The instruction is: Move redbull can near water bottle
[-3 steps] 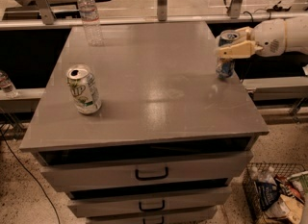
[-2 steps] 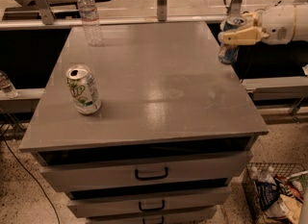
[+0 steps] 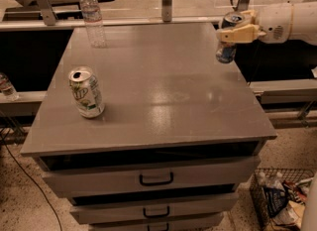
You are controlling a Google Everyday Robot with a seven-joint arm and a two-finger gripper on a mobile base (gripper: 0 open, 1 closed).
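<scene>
My gripper (image 3: 237, 28) reaches in from the right and is shut on the redbull can (image 3: 227, 51), a slim blue-and-silver can with a silver top. It holds the can in the air above the table's far right edge. The water bottle (image 3: 92, 18), clear with a white cap, stands upright at the far left corner of the grey table (image 3: 163, 91), well to the left of the can.
A wider silver-white can with green lettering (image 3: 86, 92) stands at the table's left front. A small bottle (image 3: 6, 86) shows at the left frame edge. Drawers (image 3: 156, 178) sit below the tabletop. A wire basket (image 3: 282, 195) stands on the floor at the right.
The gripper has lifted the redbull can off the table's right side and carried it up and towards the far edge. The other can and the bottle have not moved.
</scene>
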